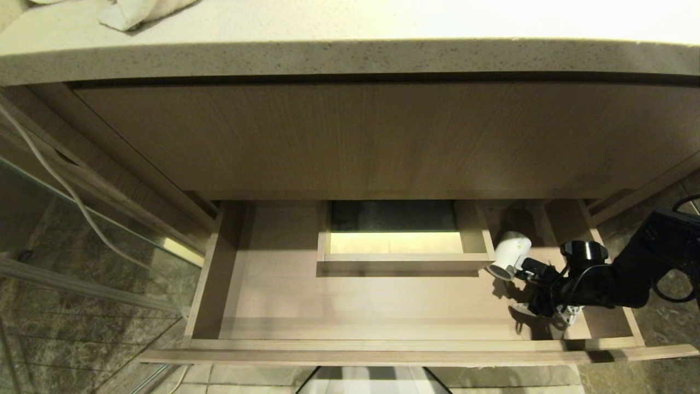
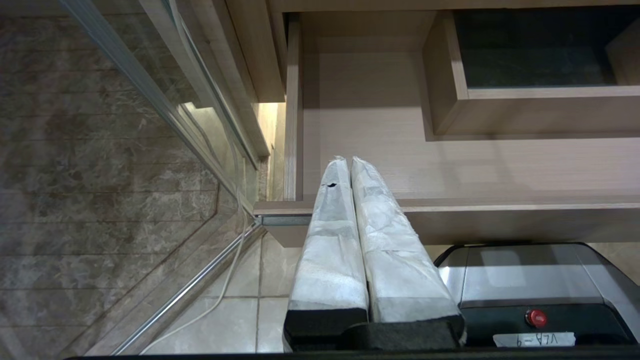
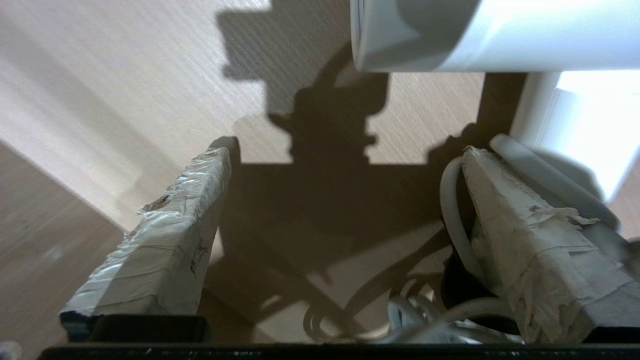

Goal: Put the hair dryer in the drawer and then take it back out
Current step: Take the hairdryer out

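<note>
Head view: counter (image 1: 350,54) overhangs the pulled-out drawer (image 1: 273,295), whose boxed cut-out (image 1: 394,241) sits mid-rear. Hair dryer (image 1: 509,255) lies inside the drawer at the robot's right, just beside the cut-out, its cord (image 3: 450,210) coiled near the front. Right gripper (image 1: 538,290) sits over the cord, fingers (image 3: 165,240) wide apart, gripping nothing. Left gripper (image 2: 350,165) hangs outside the drawer front, fingers together.

Smooth glossy white plastic hair dryer (image 1: 509,255) lies in the matt wood-grain drawer (image 1: 284,306) under speckled stone countertop (image 1: 350,54).
</note>
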Controlling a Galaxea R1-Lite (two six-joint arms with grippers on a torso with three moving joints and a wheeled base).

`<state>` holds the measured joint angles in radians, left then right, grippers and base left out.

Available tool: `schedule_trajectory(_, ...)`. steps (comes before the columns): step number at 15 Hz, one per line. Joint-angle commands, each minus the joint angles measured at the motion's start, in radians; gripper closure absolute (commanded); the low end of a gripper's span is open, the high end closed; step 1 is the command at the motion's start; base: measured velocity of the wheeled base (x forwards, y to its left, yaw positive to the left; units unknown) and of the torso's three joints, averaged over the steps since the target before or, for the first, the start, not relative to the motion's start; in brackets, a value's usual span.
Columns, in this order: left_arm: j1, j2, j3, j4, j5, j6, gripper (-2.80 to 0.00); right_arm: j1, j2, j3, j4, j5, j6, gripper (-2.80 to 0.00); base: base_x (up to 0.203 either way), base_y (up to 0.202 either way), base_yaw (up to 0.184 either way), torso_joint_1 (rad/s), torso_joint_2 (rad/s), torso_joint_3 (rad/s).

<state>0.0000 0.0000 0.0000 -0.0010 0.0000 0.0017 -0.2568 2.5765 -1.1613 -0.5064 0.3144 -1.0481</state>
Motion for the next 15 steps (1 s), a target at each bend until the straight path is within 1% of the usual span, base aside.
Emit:
schedule_trajectory(1,0.0,-0.001,0.0,-0.001,0.0,0.0,0.0,-0.001,0.012,-0.012,-0.001,0.007,0.016,0.0,0.0,0.0,0.0,0.0,0.0,0.0)
schedule_trajectory(9,0.0,0.0,0.0,-0.001,0.0,0.0,0.0,-0.001,-0.051,-0.015,0.0,0.003,0.021,0.0,0.0,0.0,0.0,0.0,0.0,0.0)
schedule_trajectory(11,0.0,0.0,0.0,-0.001,0.0,0.0,0.0,-0.006,-0.113,-0.006,0.007,0.001,0.022,0.0,0.0,0.0,0.0,0.0,0.0,0.0)
schedule_trajectory(15,0.0,-0.001,0.0,-0.001,0.0,0.0,0.0,-0.011,-0.172,0.029,0.008,0.0,0.022,0.0,0.0,0.0,0.0,0.0,0.0,0.0)
